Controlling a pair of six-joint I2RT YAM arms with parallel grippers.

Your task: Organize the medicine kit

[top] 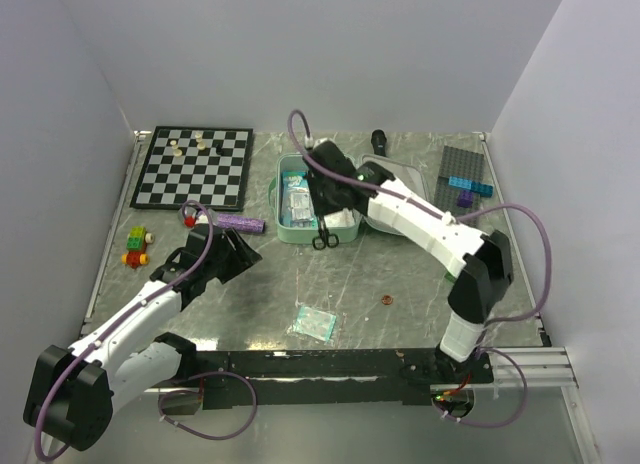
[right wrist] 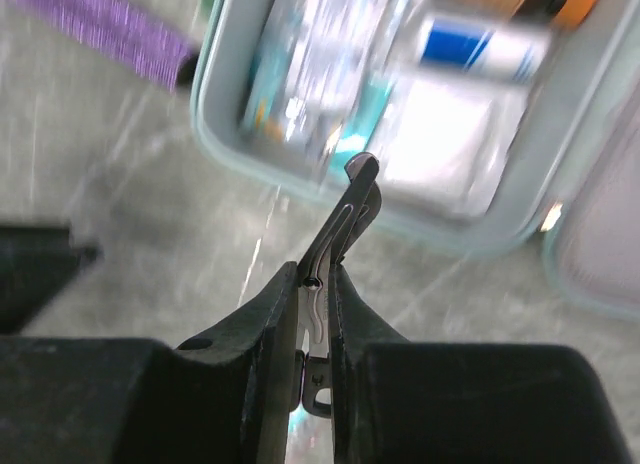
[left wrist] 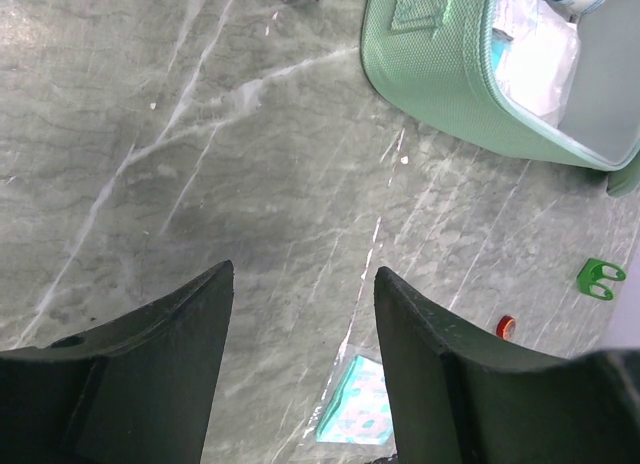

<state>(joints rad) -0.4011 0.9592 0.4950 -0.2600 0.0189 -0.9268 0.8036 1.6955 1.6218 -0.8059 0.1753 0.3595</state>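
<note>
The medicine kit (top: 281,199) is a mint-green zip case lying open at the table's middle back, with packets and bottles inside and its lid (top: 400,184) folded out to the right. It also shows in the left wrist view (left wrist: 440,74) and, blurred, in the right wrist view (right wrist: 215,114). My right gripper (top: 325,202) (right wrist: 315,279) is shut on scissors (right wrist: 345,219), whose black handles (top: 325,240) hang over the kit's front rim. My left gripper (top: 240,246) (left wrist: 303,284) is open and empty above bare table. A teal packet (top: 313,323) (left wrist: 358,404) lies in front.
A chessboard (top: 193,167) with a few pieces lies at the back left. A purple tube (top: 240,224) and toy bricks (top: 137,246) lie to the left. A grey baseplate with bricks (top: 465,174) is at the back right. A coin (top: 384,300) and a green clip (left wrist: 600,277) lie on the table.
</note>
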